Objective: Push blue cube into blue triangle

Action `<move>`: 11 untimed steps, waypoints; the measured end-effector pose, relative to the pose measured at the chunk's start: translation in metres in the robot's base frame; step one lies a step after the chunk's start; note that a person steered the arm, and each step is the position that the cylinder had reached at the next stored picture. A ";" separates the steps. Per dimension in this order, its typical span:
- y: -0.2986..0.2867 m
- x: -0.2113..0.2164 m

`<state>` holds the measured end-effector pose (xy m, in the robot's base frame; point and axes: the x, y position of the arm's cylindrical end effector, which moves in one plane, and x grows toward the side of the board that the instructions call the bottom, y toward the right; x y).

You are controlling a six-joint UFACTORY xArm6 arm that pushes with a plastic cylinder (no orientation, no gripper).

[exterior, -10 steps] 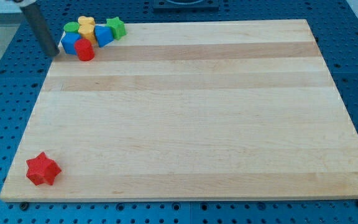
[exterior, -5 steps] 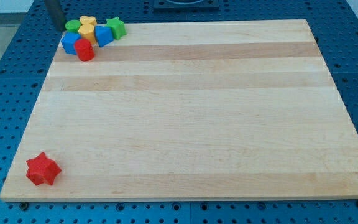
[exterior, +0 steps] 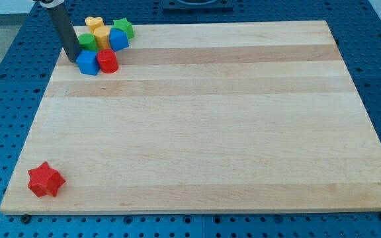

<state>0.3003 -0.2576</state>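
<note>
The blue cube (exterior: 87, 63) sits near the board's top left corner, with a red cylinder-like block (exterior: 108, 61) touching its right side. The blue triangle (exterior: 118, 39) lies just up and right of them, apart from the cube. My tip (exterior: 73, 59) is at the cube's left side and looks to be touching it. The dark rod leans up to the view's top left and hides part of a green block (exterior: 87, 41).
A yellow heart (exterior: 94, 23), a yellow block (exterior: 102, 34) and a green star (exterior: 124, 27) are packed around the blue triangle. A red star (exterior: 45, 180) lies at the bottom left of the wooden board (exterior: 197, 119). Blue perforated table surrounds the board.
My rod came down from the view's top to the blue cube's left side. The blue cube and red block slid right and slightly down; the green block, yellow block and blue triangle shifted right.
</note>
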 end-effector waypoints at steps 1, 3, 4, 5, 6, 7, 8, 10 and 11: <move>0.000 0.005; 0.017 0.024; 0.009 0.041; 0.036 0.069; 0.060 0.069; 0.060 0.066; 0.052 0.050; 0.043 0.016; 0.027 0.017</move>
